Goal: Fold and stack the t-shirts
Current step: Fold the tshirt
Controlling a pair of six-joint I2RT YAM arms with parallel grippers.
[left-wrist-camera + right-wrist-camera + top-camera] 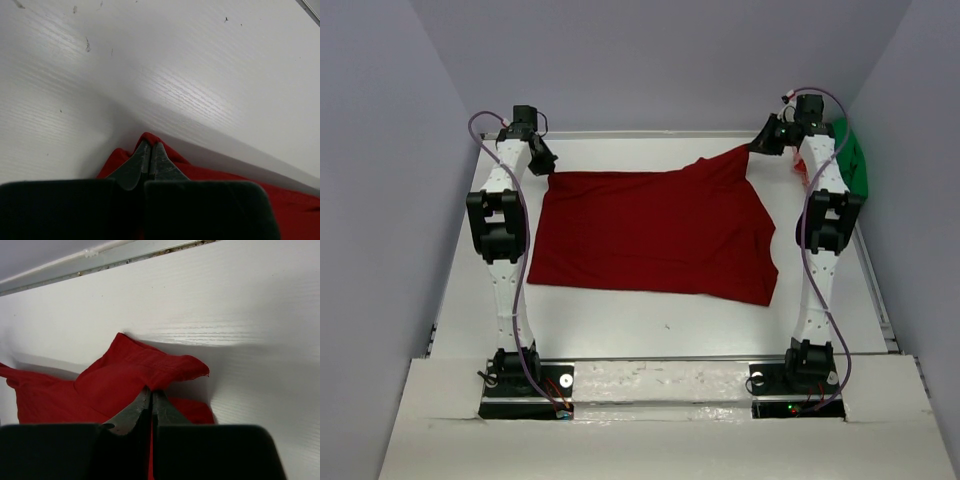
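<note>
L gripper [150,152], R gripper [151,395] clench red shirt [650,235] corners; green shirt [857,160] half-hidden by arm.

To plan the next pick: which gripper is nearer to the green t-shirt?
Right. The right gripper sits near the green t-shirt; the left gripper is far off, across the red t-shirt.

A high rear camera overlooks the table [650,330]; both wrist cameras closely face the red shirt [650,232].

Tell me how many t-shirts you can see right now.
2. The dark red t-shirt lies spread across the middle; the green t-shirt sits bunched at the far right, partly behind the right arm. Others may be hidden there.
</note>
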